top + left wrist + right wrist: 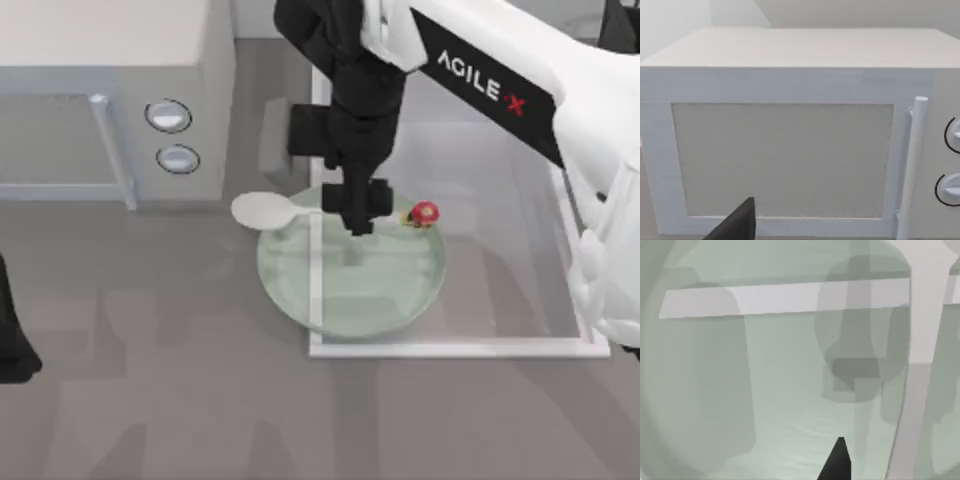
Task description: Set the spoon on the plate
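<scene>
The white spoon (pixel 265 210) hangs level over the far part of the pale green plate (pixel 400 290). Its oval bowl reaches out past the plate's left rim, and its red-and-yellow end (pixel 425 213) is over the right side. My right gripper (pixel 360 222) points straight down on the middle of the handle, with its fingers close together on it. In the right wrist view the plate (pixel 765 405) lies close below, and one dark fingertip (pixel 837 462) shows at the edge. My left arm (pixel 15 340) is parked at the table's left edge.
The plate straddles the left rim of the white sink basin (pixel 450 347). A white microwave (pixel 110 60) with a bar handle and two knobs stands at the back left; the left wrist view faces its door (pixel 785 160).
</scene>
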You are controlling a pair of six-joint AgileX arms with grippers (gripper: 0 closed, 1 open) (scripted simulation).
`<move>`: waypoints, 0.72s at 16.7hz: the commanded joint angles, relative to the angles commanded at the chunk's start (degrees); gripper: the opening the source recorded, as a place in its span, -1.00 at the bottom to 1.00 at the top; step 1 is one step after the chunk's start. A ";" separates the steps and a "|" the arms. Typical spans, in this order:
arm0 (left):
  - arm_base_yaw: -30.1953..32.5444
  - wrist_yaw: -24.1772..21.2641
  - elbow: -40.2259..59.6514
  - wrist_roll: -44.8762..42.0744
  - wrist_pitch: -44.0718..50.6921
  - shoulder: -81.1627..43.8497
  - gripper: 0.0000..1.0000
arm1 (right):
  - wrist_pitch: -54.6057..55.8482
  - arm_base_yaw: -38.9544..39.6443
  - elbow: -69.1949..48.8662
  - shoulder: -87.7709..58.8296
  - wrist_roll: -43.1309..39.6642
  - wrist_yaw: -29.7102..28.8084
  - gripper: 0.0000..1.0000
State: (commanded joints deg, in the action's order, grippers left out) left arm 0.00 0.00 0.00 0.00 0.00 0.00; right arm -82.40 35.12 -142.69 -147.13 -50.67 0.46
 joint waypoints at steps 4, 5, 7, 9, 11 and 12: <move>0.00 0.00 0.00 0.00 0.00 0.00 1.00 | 3.56 -2.11 1.48 1.19 1.68 -1.67 -1.00; 0.00 0.00 0.00 0.00 0.00 0.00 1.00 | 4.51 -2.52 1.94 1.54 1.99 -2.04 -1.00; 0.00 0.00 0.00 0.00 0.00 0.00 1.00 | 6.27 -3.07 2.91 2.20 2.40 -2.54 -1.00; 0.00 0.00 0.00 0.00 0.00 0.00 1.00 | 7.78 -3.24 4.00 2.85 2.52 -2.71 -1.00; 0.00 0.00 0.00 0.00 0.00 0.00 1.00 | 8.97 -3.06 5.15 3.43 2.36 -2.61 -1.00; 0.00 0.00 0.00 0.00 0.00 0.00 1.00 | 9.43 -2.84 5.74 3.65 2.18 -2.46 -1.00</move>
State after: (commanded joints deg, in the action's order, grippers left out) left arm 0.00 0.00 0.00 0.00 0.00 0.00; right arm -72.97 32.28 -136.95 -143.48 -48.50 -2.01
